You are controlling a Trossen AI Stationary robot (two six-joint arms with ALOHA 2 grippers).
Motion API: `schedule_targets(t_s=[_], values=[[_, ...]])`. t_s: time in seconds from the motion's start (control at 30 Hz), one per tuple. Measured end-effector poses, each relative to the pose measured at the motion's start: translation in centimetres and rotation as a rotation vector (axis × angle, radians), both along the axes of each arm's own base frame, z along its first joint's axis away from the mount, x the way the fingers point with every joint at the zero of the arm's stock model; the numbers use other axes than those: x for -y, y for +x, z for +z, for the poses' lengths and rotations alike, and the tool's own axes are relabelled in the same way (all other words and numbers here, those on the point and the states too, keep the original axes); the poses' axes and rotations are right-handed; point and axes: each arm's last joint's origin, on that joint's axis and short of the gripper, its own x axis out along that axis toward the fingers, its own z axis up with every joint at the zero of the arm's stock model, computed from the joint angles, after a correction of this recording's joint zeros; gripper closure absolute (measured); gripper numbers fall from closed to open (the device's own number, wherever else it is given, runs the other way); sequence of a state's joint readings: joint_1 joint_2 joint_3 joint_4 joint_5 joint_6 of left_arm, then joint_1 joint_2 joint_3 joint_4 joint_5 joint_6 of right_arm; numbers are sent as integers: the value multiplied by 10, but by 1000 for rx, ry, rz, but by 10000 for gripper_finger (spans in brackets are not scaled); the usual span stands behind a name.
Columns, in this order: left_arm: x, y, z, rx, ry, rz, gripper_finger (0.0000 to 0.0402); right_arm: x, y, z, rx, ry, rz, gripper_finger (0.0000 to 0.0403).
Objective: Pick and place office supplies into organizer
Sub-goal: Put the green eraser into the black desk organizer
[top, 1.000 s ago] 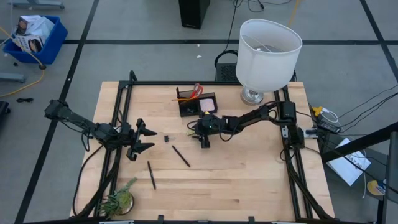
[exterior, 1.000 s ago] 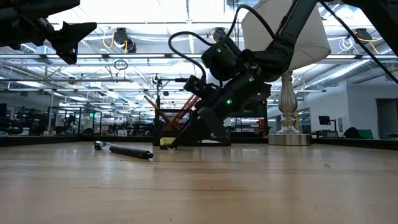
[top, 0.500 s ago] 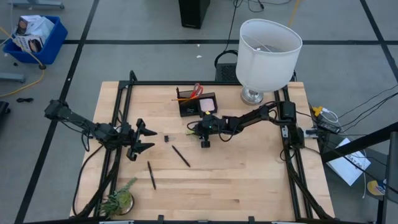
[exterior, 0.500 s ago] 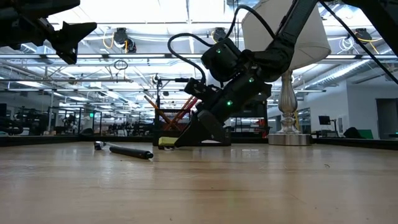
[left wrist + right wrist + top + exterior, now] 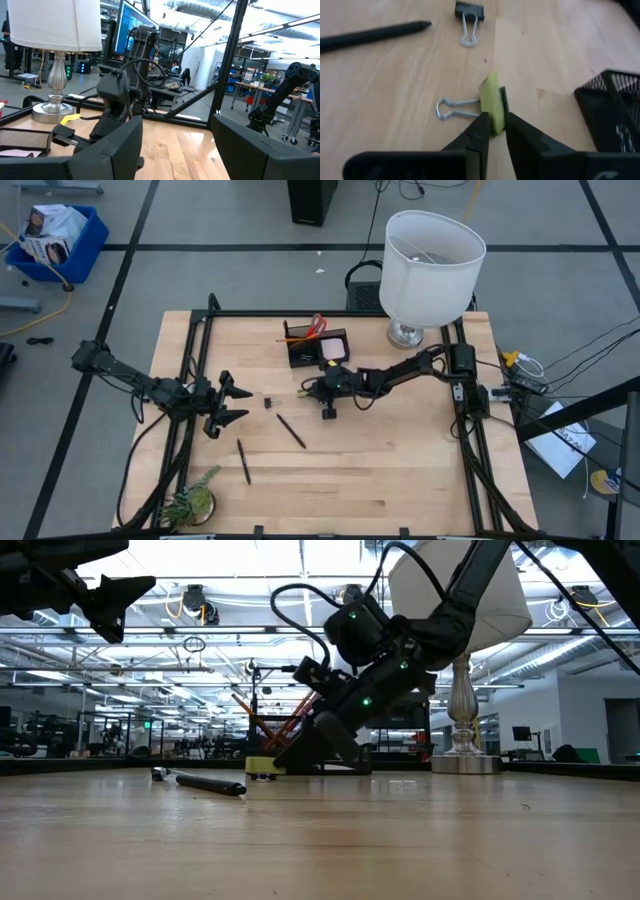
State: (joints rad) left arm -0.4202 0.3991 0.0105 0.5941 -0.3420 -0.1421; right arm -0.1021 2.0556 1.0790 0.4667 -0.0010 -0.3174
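Eraser (image 5: 491, 102), yellow-green, is sitting pinched between the right gripper's (image 5: 492, 131) narrowed fingers, at seven o'clock from the organizer (image 5: 318, 346); left gripper (image 5: 232, 403) is waiting, fingers spread.

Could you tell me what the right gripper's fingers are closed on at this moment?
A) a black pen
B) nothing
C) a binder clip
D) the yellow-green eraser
D: in the right wrist view the right gripper pinches the yellow-green eraser between its fingers, with a binder clip lying just beside it.
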Motion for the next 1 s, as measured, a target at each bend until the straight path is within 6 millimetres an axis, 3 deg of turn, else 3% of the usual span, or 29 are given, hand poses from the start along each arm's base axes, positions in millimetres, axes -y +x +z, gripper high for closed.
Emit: schedule_targets(t_s=[0.27,0.57,0.77,1.0], values=[[0,0,0,0,0,0,158,-2,3,6,51,-13,11,351],[0,0,0,0,0,0,158,-3,-1,1,-8,0,37,397],[0,0,0,1,0,0,158,-7,0,7,11,53,22,346],[0,0,0,1,0,0,158,-13,-3,2,-41,134,42,244]])
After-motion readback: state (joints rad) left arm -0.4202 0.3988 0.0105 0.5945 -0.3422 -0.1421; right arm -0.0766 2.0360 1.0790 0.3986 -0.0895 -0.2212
